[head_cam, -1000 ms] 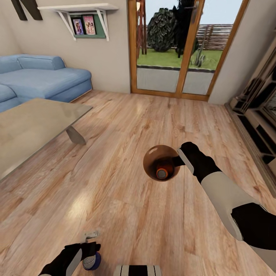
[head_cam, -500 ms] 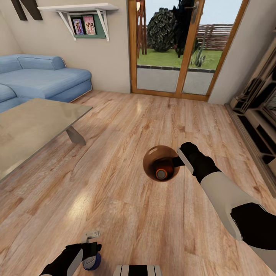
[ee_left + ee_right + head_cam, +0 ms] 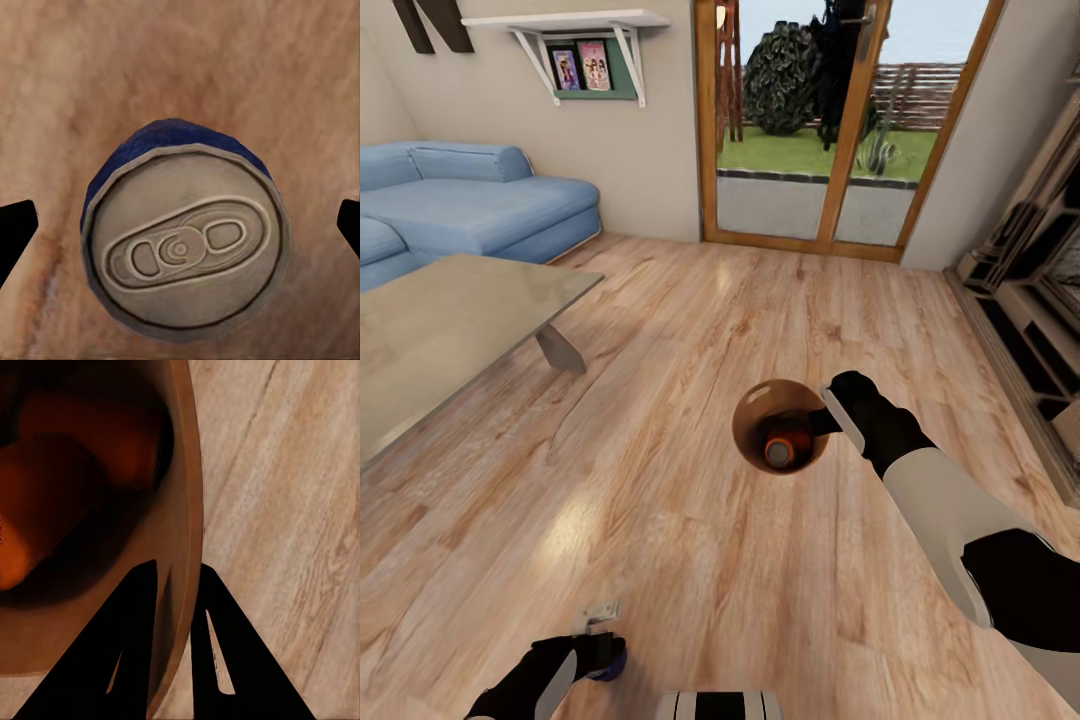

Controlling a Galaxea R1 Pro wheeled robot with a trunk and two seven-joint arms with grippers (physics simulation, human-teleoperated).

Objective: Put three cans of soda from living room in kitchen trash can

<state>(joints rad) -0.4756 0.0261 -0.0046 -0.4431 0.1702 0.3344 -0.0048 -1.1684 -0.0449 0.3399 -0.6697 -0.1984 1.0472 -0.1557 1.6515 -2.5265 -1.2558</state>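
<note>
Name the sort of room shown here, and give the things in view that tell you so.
Most likely a living room: a blue sofa stands by the wall, a beige-grey coffee table sits on the wood floor, and glazed doors open onto a garden.

R arm (image 3: 960, 520): pale grey/off-white forearm shell, smooth, rounded; black wrist section toward the right end effector (image 3: 828, 418); black elbow joint cover nr frame edge; fingers (image 3: 131, 660) flat black, tapering, w/ slim triangular cut-outs. L arm (image 3: 525, 685): black casing w/ grey panel along it; small pale metal bracket at the left end effector (image 3: 600, 640); trunk top (image 3: 720, 705) grey w/ black stripes.
</note>
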